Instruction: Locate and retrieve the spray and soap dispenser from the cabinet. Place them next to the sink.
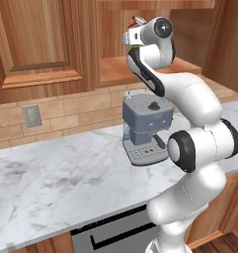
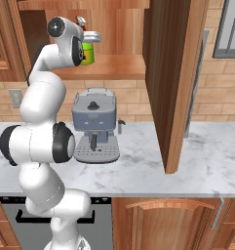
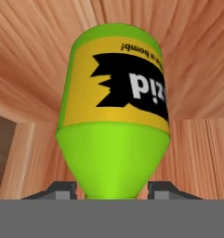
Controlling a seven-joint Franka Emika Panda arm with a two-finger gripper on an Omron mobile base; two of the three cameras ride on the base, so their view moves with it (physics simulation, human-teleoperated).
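Observation:
The spray (image 3: 113,116), a bright green bottle with a yellow-black label, stands in the open shelf niche of the cabinet (image 2: 116,66). My gripper (image 3: 113,188) is open around the spray at its narrow neck, one dark fingertip on each side. In the right base view the green body of the spray (image 2: 88,53) shows just right of my wrist, over the shelf board. In the left base view my wrist covers most of the bottle, in front of the cabinet (image 1: 113,69). The soap dispenser and the sink are out of view.
A blue-grey coffee machine (image 1: 146,126) (image 2: 94,124) stands on the marble counter (image 1: 56,183) directly under the niche. A tall wooden panel (image 2: 172,73) juts out right of the niche. A wall outlet (image 1: 31,115) sits on the brick backsplash.

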